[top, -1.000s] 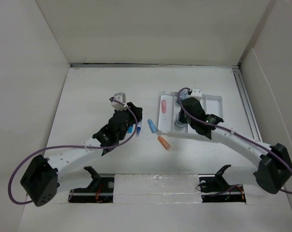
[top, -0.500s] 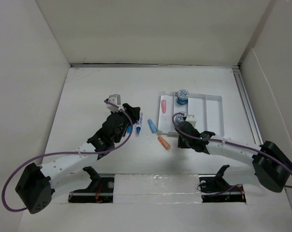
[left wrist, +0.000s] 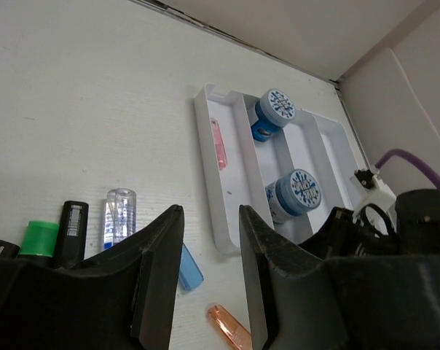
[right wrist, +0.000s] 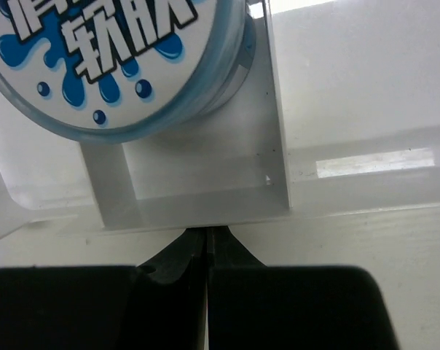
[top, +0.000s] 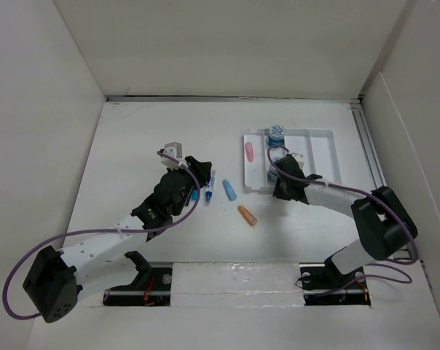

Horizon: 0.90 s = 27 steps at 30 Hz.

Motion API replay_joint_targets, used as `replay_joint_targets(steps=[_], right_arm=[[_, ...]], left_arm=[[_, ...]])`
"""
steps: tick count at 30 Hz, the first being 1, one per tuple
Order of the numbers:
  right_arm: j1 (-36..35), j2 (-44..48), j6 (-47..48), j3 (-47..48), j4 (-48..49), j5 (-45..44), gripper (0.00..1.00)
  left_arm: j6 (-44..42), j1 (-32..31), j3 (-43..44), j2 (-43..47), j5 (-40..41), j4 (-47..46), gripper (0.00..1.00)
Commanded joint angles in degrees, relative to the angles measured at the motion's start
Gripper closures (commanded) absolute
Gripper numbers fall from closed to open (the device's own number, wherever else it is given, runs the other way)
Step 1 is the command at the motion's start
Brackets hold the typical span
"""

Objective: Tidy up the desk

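1. Hovering left of the tray [top: 322, 157], my left tool [left wrist: 210, 219] gaped empty over the worktop [top: 132, 146].
2. My right tool [right wrist: 205, 235] sat shut at the tray's near rim.
3. Pens [top: 210, 182] paralleled the tray's left wall, nearest my left tool.

The top external view looks steeply down from above the near edge, taking in the whole desk [top: 147, 131]. The left wrist view sits low and faces across to the tray [left wrist: 209, 146] at frame centre, with the left gripper [left wrist: 209, 219] along the bottom edge. The right wrist view is close against the tray's near wall, with the right gripper [right wrist: 206, 240] at bottom centre. All three views share the tray and a blue-lidded container [right wrist: 111, 51].
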State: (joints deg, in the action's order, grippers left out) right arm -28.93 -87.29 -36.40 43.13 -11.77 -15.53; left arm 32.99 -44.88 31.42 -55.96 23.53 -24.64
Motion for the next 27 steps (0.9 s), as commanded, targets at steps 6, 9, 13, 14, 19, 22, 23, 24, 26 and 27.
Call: replay_joint_targets(steps=[6,9,13,14,19,22,23,24,26,27], right_arm=[[7.4,-8.2,2.5,9.9,10.6,5.7,1.0],[7.9,-11.8,2.4,12.3,14.0,8.7,1.0],[7.9,-17.2,1.7,16.5,15.1,10.3,1.0],[7.9,-17.3,1.8,16.5,15.5,10.7,1.0],[5.9,-11.2,5.2,11.9,17.6,6.1,0.85],[2.3,-3.7,8.3,7.0,16.9,4.5,0.6],[1.3,-2.0,9.0,6.0,16.2,4.4,0.54],[0.0,0.5,9.2,4.1,15.4,4.3,0.48],[-4.3,2.4,9.8,2.3,12.0,4.0,0.37],[-5.8,3.5,9.6,1.4,10.2,4.1,0.33]], left_arm=[[-0.6,0.1,-0.2,0.0,-0.3,-2.8,0.67],[-0.5,0.1,-0.2,-0.6,0.3,-2.4,0.67],[-0.6,0.1,-0.1,-1.1,0.2,-2.7,0.67],[-0.6,0.1,0.0,-1.2,0.5,-2.4,0.67],[-0.7,0.1,0.2,-1.9,0.7,-2.5,0.67],[-0.7,0.1,0.7,-2.5,0.8,-1.9,0.67],[-0.7,0.1,0.9,-2.7,0.8,-1.8,0.67],[-0.8,0.1,0.9,-3.0,0.7,-2.0,0.67],[-0.8,0.1,1.0,-3.4,1.2,-1.8,0.67],[-0.8,0.1,1.3,-3.9,1.3,-1.3,0.67]])
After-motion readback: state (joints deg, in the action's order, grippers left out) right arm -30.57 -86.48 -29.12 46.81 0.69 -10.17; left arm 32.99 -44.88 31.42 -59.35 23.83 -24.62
